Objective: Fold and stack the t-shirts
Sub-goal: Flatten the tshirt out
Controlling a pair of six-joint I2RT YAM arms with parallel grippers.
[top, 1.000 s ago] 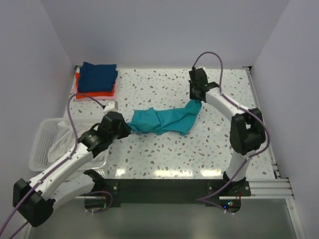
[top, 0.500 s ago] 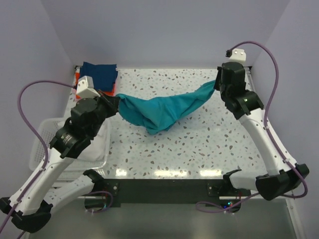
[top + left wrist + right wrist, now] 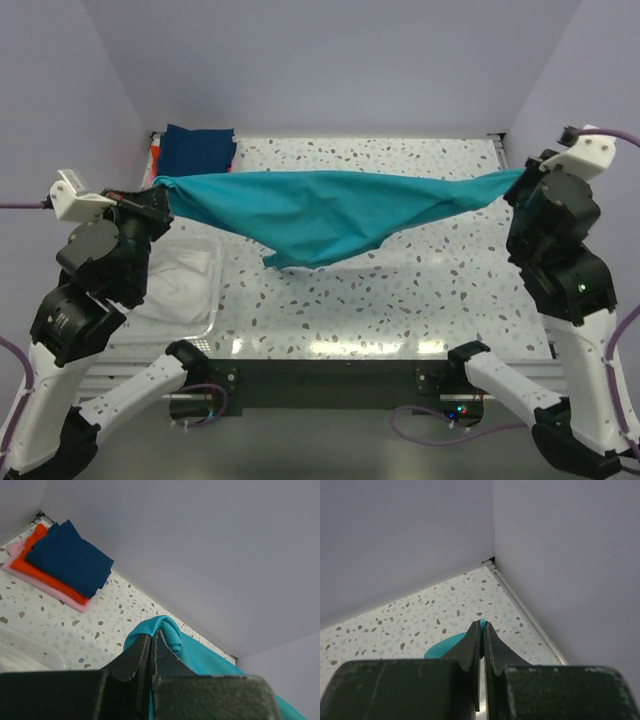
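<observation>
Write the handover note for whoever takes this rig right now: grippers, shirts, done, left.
Left gripper: shut on one end of the teal t-shirt.
Right gripper: shut on the other end.
Teal t-shirt hangs stretched between them above the table, middle sagging, unfolded.
Done: folded stack at the far left corner, navy t-shirt on top, orange-red t-shirt and pink t-shirt beneath.
Left: lay the teal one flat, fold it, add it to the stack.

1 teal t-shirt (image 3: 320, 210), 1 navy t-shirt (image 3: 70, 560), 1 orange-red t-shirt (image 3: 31, 568), 1 pink t-shirt (image 3: 14, 548), 1 white basket (image 3: 213, 285), 2 grippers: left gripper (image 3: 151, 637), right gripper (image 3: 482, 625)
</observation>
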